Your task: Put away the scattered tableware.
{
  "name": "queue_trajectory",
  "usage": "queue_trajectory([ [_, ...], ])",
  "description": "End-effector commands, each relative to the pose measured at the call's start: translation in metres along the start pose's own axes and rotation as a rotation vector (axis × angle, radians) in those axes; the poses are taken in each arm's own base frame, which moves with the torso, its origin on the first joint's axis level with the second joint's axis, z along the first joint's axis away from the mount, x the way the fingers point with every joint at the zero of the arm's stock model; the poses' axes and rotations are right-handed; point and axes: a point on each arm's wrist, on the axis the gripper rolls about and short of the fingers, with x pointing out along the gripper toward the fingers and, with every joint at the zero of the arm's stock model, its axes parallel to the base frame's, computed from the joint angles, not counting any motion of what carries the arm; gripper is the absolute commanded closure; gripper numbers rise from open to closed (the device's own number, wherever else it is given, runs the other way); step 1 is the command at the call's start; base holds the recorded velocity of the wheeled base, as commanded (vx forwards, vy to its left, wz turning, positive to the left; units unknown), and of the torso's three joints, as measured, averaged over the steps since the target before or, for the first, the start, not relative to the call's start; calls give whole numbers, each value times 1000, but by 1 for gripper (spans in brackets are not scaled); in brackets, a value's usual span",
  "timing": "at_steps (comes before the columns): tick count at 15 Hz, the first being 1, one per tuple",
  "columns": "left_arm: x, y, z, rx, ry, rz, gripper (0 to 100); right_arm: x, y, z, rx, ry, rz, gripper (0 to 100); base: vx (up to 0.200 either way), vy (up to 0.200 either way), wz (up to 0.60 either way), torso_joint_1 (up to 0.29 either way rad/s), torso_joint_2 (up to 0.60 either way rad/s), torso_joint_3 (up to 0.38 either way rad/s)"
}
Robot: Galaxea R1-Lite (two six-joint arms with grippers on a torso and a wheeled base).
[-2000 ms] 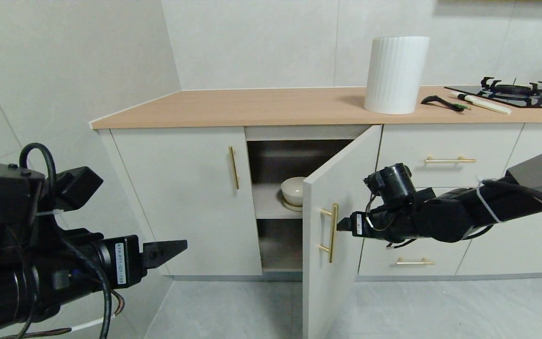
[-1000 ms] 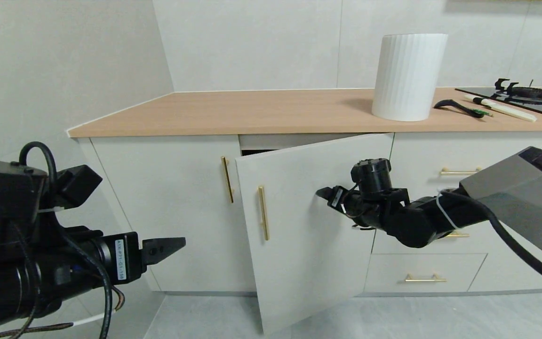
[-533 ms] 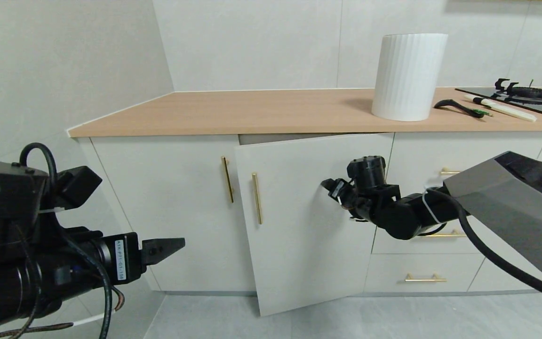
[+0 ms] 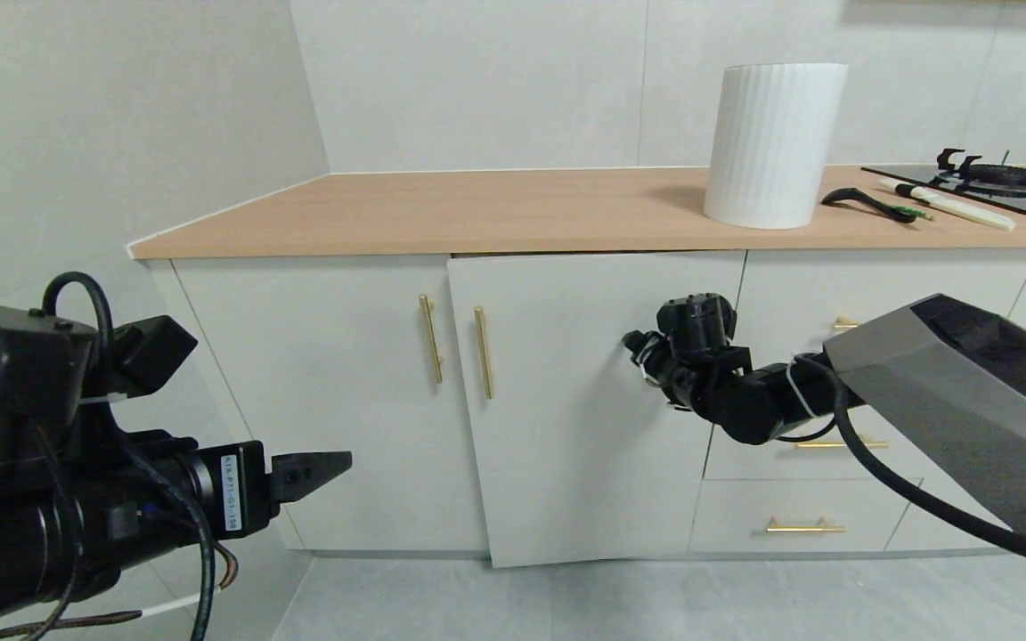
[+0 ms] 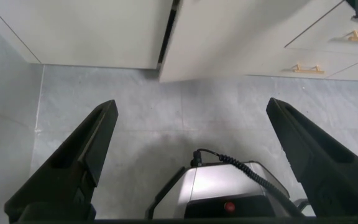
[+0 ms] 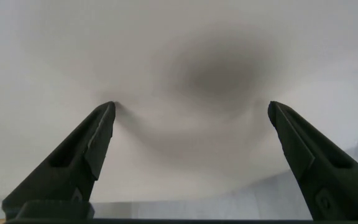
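Observation:
The white cabinet door (image 4: 584, 401) under the wooden counter (image 4: 442, 214) stands almost shut, its lower edge still a little proud of the neighbouring door. My right gripper (image 4: 633, 343) is open, with both fingertips against the door's flat face, right of its gold handle (image 4: 483, 352). In the right wrist view the gripper (image 6: 191, 106) has its fingers spread wide on the white panel (image 6: 185, 68). My left gripper (image 4: 326, 465) hangs low at the left, open and empty, above the grey floor (image 5: 185, 118). The cupboard's inside is hidden.
A tall white ribbed canister (image 4: 773, 144) stands on the counter. Right of it lie a black-handled tool (image 4: 869, 203) and a white-handled utensil (image 4: 949, 205), then a black gas hob (image 4: 1003, 174). Drawers with gold handles (image 4: 802, 527) sit right of the door.
The door has swung from wide open to almost shut with my right gripper pressed on it. The bowl on the shelf is now hidden. The left arm has kept still.

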Motion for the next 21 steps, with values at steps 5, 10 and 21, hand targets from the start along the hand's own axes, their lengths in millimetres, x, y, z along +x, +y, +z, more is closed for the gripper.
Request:
queue_trajectory([
  [5,1,0,0,0,2,1,0,17,-4,0,10,-82,-56,0,0,0,0,0,0,0],
  [10,0,0,0,-1,-1,0,0,-7,2,9,-6,-42,-48,0,0,0,0,0,0,0],
  [21,-116,50,-50,85,-393,-53,0,-335,-71,104,-389,-233,244,0,0,0,0,0,0,0],
])
